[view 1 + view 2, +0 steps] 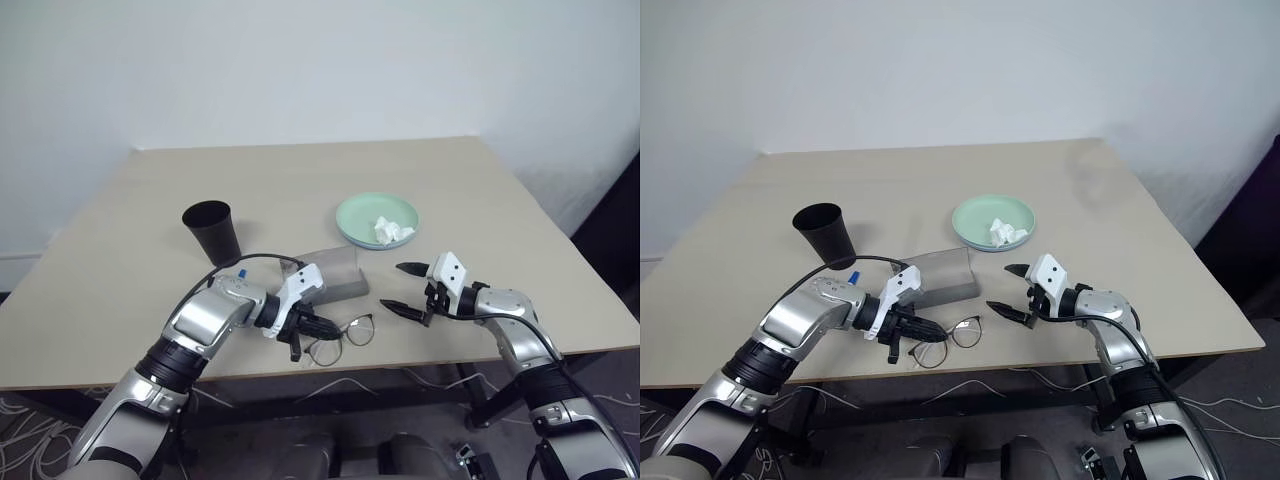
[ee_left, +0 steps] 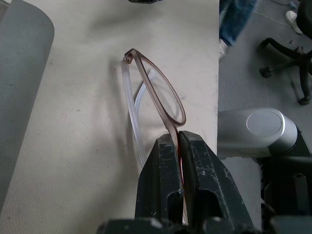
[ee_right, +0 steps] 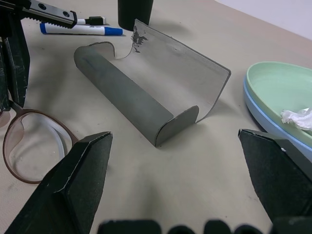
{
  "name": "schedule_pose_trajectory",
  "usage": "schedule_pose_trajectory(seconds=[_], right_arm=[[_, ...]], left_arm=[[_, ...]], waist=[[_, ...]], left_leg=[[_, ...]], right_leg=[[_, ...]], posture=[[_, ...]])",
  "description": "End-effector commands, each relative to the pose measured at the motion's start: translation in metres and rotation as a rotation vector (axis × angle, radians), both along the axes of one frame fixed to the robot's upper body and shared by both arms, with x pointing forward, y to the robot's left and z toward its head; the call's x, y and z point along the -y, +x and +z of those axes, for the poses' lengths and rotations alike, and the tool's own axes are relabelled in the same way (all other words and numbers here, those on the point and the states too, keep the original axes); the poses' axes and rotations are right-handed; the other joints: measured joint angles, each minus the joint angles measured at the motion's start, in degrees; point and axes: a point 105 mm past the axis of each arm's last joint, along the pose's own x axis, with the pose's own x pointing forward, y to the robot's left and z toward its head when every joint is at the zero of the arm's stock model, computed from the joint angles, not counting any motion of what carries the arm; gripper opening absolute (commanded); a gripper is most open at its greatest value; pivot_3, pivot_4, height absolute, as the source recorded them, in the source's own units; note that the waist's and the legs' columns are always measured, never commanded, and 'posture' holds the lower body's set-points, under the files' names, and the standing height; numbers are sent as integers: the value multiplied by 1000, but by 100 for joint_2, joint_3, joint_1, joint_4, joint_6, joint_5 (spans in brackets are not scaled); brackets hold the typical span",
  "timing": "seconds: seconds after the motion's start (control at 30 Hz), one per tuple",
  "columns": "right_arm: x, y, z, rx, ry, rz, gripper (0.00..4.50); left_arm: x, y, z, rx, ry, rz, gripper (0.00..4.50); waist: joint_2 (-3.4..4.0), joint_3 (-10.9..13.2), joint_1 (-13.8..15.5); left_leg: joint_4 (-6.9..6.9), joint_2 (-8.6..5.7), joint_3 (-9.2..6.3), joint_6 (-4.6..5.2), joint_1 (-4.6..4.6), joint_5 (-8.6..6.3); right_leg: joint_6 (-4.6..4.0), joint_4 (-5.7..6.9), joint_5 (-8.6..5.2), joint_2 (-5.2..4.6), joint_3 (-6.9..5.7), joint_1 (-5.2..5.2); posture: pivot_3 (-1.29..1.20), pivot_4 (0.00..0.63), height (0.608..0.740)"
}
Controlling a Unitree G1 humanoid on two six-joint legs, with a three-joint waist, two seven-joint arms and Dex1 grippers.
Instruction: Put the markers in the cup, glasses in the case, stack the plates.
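- The left pincer (image 1: 318, 327) is pressed together on the frame of the glasses (image 1: 345, 335), pinching them near one lens; the left wrist view shows the thin brownish rim clamped between the two black fingers (image 2: 163, 175).
- The glasses lie at the near edge of the desk (image 1: 130, 260), in front of the case (image 1: 340, 272), their lenses resting on or just above the surface; I cannot tell which.
- The case is grey, open, its curved lid standing up behind the low trough, with nothing inside it.
- The right pincer (image 1: 402, 288) hovers just right of the case, fingers spread wide, holding nothing.
- The cup (image 1: 212, 230) stands upright on the desk, left of the case and farther back.
- Two markers (image 3: 80, 29) lie on the desk beside the cup, between it and the left arm: one white with a blue cap, one white with a black cap.
- The plates (image 1: 377, 218) are already stacked, mint green on light blue, behind and to the right of the case.
- A crumpled white tissue (image 1: 392, 230) sits in the top plate.
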Motion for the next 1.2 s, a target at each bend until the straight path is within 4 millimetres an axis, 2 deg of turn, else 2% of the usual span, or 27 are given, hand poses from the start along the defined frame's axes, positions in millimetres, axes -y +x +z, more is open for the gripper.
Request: schedule_pose_trajectory(seconds=[0.03, 0.37, 0.5, 0.63, 0.77, 0.97, 1.2], right_arm=[[1, 6, 21, 83, 12, 8, 4500], [11, 18, 22, 98, -8, -42, 4500], [17, 20, 20, 91, -16, -52, 4500], [18, 17, 18, 71, -19, -25, 4500], [16, 13, 19, 67, -12, -8, 4500], [15, 8, 17, 65, -7, -11, 4500], [18, 1, 15, 60, -2, -35, 4500]], left_arm=[[1, 8, 20, 69, -41, 1, 15], [-10, 24, 83, 234, -142, -13, 15], [-20, 44, 96, 378, -85, -6, 15], [-29, 68, 92, 490, 11, -21, 15], [-29, 82, 78, 542, 88, -87, 15], [-22, 93, 58, 562, 139, -166, 15], [-9, 104, 51, 583, 128, -189, 15]], waist=[[0, 0, 0], [-9, 5, -1], [-12, 7, 5], [-12, 7, 5], [-12, 7, 6], [-16, 7, 26], [-20, 8, 36]], left_leg=[[0, 0, 0, 0, 0, 0], [0, 0, -1, 0, -1, 0], [-2, 0, -1, 0, -3, 0], [-1, -1, 0, 0, 1, 0], [-2, -1, 0, 0, 1, 0], [-1, -1, 1, 0, -8, 0], [17, -1, -1, 5, -11, -2]], right_leg=[[0, 0, 0, 0, 0, 0], [1, -4, 0, 0, -2, 0], [1, -8, 0, 1, -4, -2], [1, -7, 0, 1, -3, 2], [1, -7, 0, 1, -3, 1], [5, -10, 2, 1, -3, -5], [16, -9, 8, 1, -11, 3]], posture=[[0, 0, 736], [0, 0, 736], [0, 0, 736], [0, 0, 736], [0, 0, 736], [0, 0, 736], [0, 0, 736]])
